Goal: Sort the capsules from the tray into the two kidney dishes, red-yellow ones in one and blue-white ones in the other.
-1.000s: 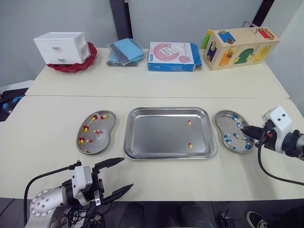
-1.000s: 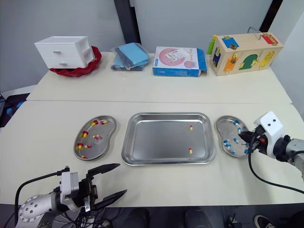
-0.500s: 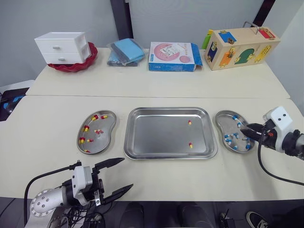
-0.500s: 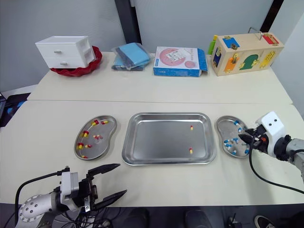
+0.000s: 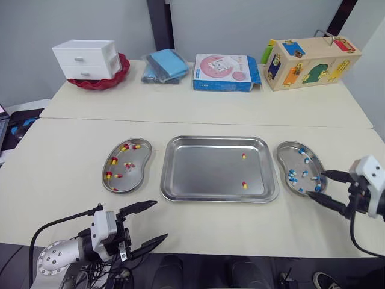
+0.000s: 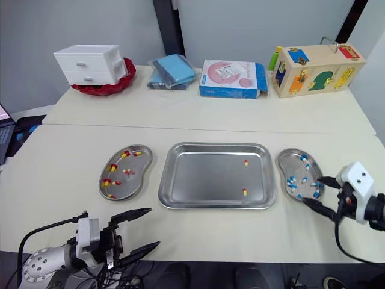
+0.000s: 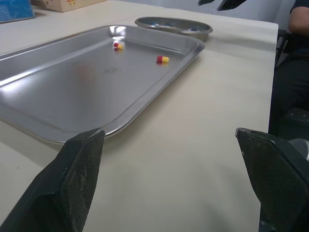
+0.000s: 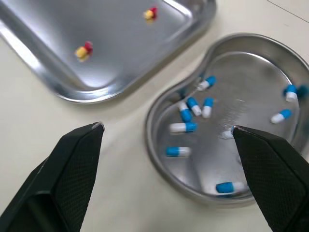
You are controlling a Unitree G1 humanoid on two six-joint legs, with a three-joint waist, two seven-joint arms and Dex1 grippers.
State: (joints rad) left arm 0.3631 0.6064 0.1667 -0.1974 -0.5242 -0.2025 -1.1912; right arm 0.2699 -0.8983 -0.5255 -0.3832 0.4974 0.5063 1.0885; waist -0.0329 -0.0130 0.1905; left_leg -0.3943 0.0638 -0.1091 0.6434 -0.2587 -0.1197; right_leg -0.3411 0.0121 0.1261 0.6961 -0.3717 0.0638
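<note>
A steel tray (image 5: 219, 139) in the middle of the table holds two red-yellow capsules (image 5: 243, 156) (image 5: 245, 185). To its left, a kidney dish (image 5: 146, 158) contains several red-yellow capsules. To its right, another kidney dish (image 5: 280, 158) contains several blue-white capsules (image 8: 183, 127). My right gripper (image 5: 316, 183) stands open and empty at the front right edge of that dish, its fingertips spread over the rim. My left gripper (image 5: 161, 219) is open and empty near the table's front edge, well in front of the left dish; the left wrist view looks across the tray (image 7: 72, 92).
Along the back of the table stand a white drawer box (image 5: 84, 58) on a red dish, a blue packet (image 5: 165, 65), a pink-and-blue box (image 5: 222, 71) and a wooden latch box (image 5: 310, 55). A person in dark clothes (image 7: 289, 72) is beyond the table's front edge, toward its right end.
My right gripper has gone from shut to open and has drawn back from over the right dish toward the table's front. The head views have shifted. The left arm has not moved.
</note>
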